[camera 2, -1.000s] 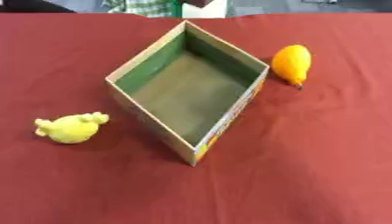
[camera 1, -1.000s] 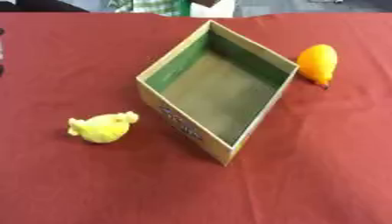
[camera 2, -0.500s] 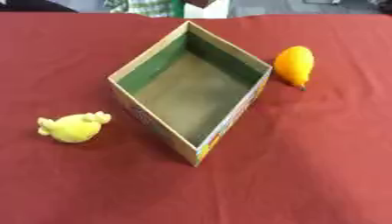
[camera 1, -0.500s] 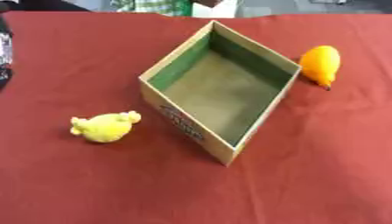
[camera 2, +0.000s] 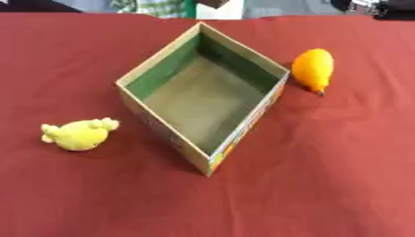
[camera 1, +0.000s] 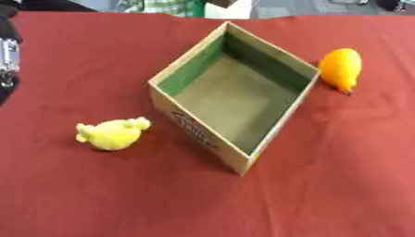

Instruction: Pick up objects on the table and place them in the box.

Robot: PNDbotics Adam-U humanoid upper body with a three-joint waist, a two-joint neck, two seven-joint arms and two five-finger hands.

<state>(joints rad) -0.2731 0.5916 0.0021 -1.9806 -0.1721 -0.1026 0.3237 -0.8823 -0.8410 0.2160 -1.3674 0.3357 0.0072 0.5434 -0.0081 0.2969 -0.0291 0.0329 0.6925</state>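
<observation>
1 cardboard box [camera 1: 235, 95], open top, green inner walls, nothing inside, set corner-on w/ one corner nearest the camera, on the red-covered counter [camera 1: 97, 194]. 1 yellow plush toy [camera 1: 112, 134] left of the box, near but apart. 1 orange pear-shaped fruit [camera 1: 340, 68] right of the box, just beside its right corner, not touching. A black-and-silver part of the left arm [camera 1: 8, 51] shows far left of the box; hand state: can't tell. Right hand partly seen at the top right edge.
</observation>
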